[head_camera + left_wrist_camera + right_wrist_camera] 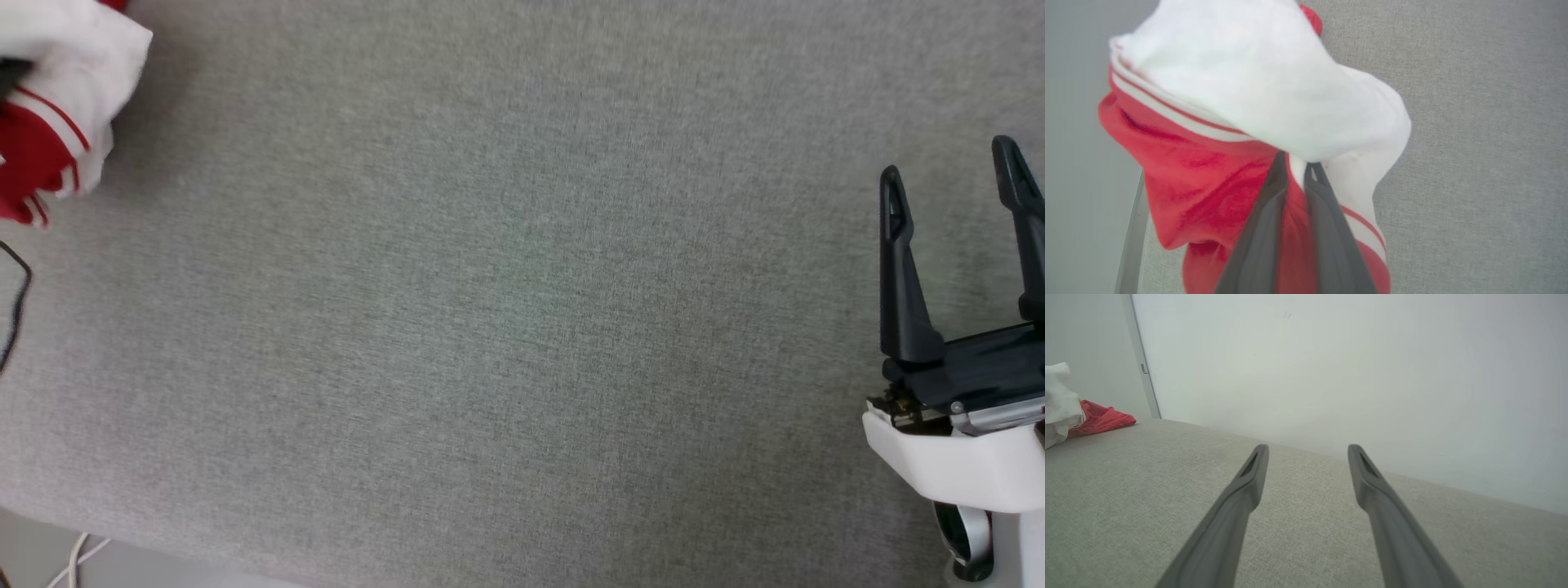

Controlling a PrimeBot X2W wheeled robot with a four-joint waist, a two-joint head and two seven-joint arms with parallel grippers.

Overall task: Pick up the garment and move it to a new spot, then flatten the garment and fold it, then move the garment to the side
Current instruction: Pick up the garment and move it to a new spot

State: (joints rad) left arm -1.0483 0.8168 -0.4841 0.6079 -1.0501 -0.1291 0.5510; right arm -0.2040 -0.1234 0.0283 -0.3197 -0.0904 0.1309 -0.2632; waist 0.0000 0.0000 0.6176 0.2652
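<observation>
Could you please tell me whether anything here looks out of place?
Nothing looks damaged or spilled. The garment is bunched at the far left of the grey surface, partly held up by the left gripper, and a thin dark cable strays nearby.

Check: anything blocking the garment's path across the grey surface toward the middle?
Nothing visible. The left gripper is shut on the garment at far left; the grey surface runs bare to the open right gripper at far right. A dark cable lies near the garment, off that path.
</observation>
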